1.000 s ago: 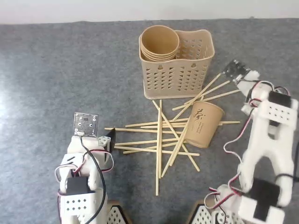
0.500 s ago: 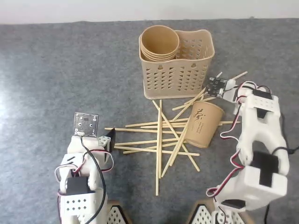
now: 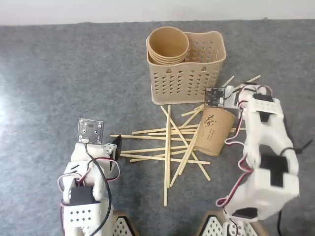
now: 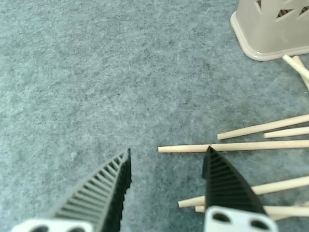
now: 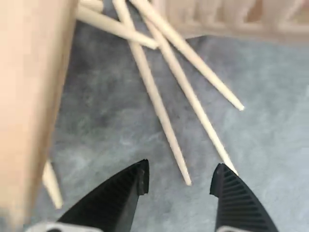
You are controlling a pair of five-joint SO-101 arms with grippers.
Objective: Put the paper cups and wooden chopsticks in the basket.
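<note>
Black ribbed plastic on the right gripper, spread wide with nothing in it, hanging low over the grey carpet. The ends of two wooden chopsticks run down toward the gap between its fingers. The tipped-over paper cup is just beside it, and behind the sticks is the foot of the basket.

The left gripper is also wide open and empty, sat low, one fingertip touching the end of a chopstick.

Handling-wise, my guess: the sticks are light, stiff and thin, so they'll probably roll or pivot if pinched at the very end. Grabbing nearer the middle looks safer. The cup is light and will squash, so go for a gentle pinch over the rim wall rather than squeezing the body.

The high view is where you get the layout. The paper cup lies on its side over the chopstick pile, just in front of the basket, which has a stack of cups nested in one end. The right wrist view adds the close-in bit: how the stick ends line up with the gap between the fingers.
</note>
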